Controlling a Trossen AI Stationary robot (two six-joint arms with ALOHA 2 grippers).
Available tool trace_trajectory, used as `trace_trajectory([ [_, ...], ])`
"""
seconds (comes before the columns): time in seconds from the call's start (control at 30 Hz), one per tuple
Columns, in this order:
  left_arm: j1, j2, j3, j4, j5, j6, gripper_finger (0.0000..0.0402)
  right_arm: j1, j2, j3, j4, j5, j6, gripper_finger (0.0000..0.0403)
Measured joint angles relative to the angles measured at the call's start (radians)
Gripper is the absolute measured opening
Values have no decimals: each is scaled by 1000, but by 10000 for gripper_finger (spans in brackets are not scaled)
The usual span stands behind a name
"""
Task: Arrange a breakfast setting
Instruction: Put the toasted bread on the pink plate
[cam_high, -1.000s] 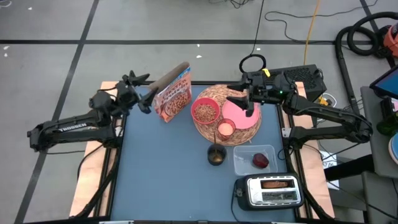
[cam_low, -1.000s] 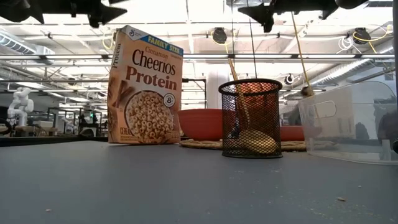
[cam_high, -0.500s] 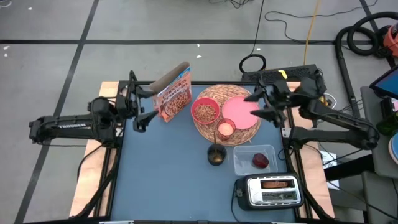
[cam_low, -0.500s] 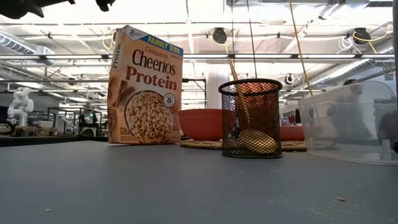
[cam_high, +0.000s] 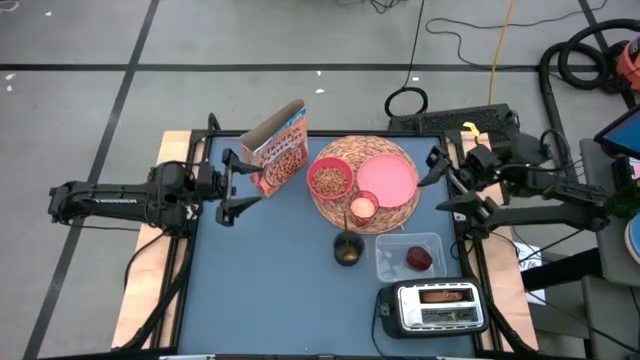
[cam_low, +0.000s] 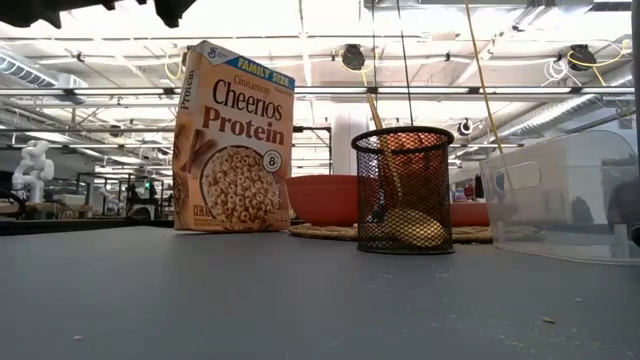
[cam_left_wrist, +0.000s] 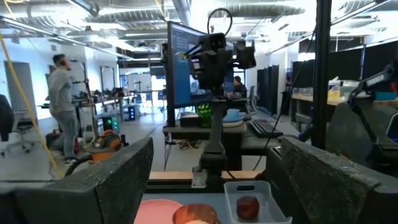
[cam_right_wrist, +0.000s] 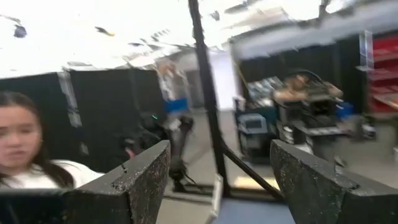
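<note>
Left gripper (cam_high: 240, 185) open beside cereal box (cam_high: 279, 151) — right gripper (cam_high: 450, 185) open.

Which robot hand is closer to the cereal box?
The left one. The left gripper sits open just beside the cereal box, at the table's left edge. The right gripper is open too, far across the wicker mat by the table's right edge.

On the wicker mat (cam_high: 365, 180) sit bowl (cam_high: 330, 180), plate (cam_high: 386, 179) and cup (cam_high: 362, 208) — cereal box (cam_high: 278, 151) just beside, both grippers — left (cam_high: 232, 185), right (cam_high: 449, 181) — open at the table edges.
</note>
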Motion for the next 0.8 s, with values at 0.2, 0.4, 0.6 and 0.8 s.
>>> trace_trajectory([
  [0.2, -15, 0, 0, -3, 0, -9, 358, 96, 69, 233, -461, 184, -116, 267],
  [0.4, -24, 0, 0, -16, -1, -14, 358, 206, 157, 357, -770, 326, -22, 267],
  [0.6, -24, 0, 0, -48, -1, -41, 358, 304, 209, 360, -914, 370, 151, 267],
  [0.8, -24, 0, 0, -55, -1, -41, 358, 404, 274, 360, -1073, 369, 344, 267],
])
